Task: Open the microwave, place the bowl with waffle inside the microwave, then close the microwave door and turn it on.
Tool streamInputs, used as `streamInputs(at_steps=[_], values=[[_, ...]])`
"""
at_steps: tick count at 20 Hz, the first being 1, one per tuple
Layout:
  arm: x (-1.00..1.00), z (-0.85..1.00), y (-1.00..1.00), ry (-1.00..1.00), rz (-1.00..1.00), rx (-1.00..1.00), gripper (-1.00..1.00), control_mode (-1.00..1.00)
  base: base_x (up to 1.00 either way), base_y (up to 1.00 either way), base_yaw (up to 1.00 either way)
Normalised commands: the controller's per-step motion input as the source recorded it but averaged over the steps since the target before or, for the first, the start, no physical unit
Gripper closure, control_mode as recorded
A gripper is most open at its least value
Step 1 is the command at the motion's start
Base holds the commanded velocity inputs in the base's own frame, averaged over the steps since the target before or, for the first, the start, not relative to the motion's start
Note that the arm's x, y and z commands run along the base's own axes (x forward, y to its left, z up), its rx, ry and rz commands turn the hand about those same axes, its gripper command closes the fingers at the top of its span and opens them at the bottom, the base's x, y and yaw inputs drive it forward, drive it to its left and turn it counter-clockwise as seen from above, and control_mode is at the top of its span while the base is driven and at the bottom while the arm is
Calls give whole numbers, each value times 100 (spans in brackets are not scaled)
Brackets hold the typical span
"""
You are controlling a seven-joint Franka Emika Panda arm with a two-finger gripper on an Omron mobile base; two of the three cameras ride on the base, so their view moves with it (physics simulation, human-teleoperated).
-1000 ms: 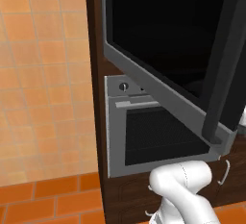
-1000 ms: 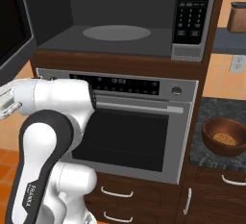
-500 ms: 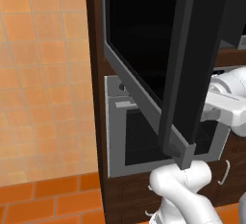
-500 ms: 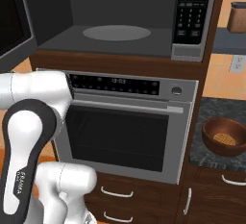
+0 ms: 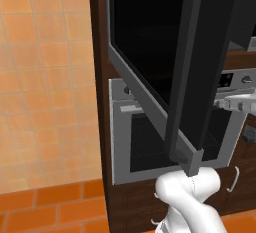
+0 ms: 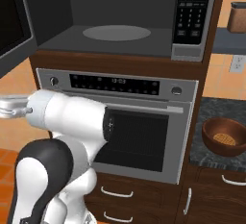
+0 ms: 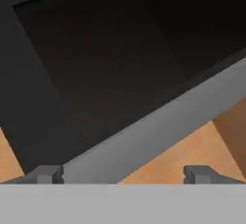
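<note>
The microwave (image 6: 122,18) stands with its cavity exposed and the turntable plate (image 6: 116,32) bare, so the first step of the task reads as done. The microwave door (image 5: 200,72) is swung well out to the left and hangs edge-on over the oven (image 6: 139,127) below, leaving the opening free for loading. The gripper (image 7: 123,174) faces the inner side of the door near its grey lower strip; its jaws are spread wide with nothing between them, which suits a push rather than a grasp. The bowl (image 6: 225,136) with the waffle (image 6: 224,139) sits on the dark counter (image 6: 202,146) to the right of the oven, well apart from the gripper. The arm (image 6: 67,117) extends leftward toward the door, so it must reach across to the right to collect the bowl.
</note>
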Motion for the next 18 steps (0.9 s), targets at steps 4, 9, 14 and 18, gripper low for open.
streamInputs(at_steps=[4,9,14,18], values=[[26,-34,-100,29,-54,-7,-100,-100,0,0,0],[53,-40,-100,15,-44,-9,-100,-100,0,0,0],[28,-28,-100,22,-48,-5,-100,-100,0,0,0],[24,-34,-100,33,-36,1,-100,-100,0,0,0]])
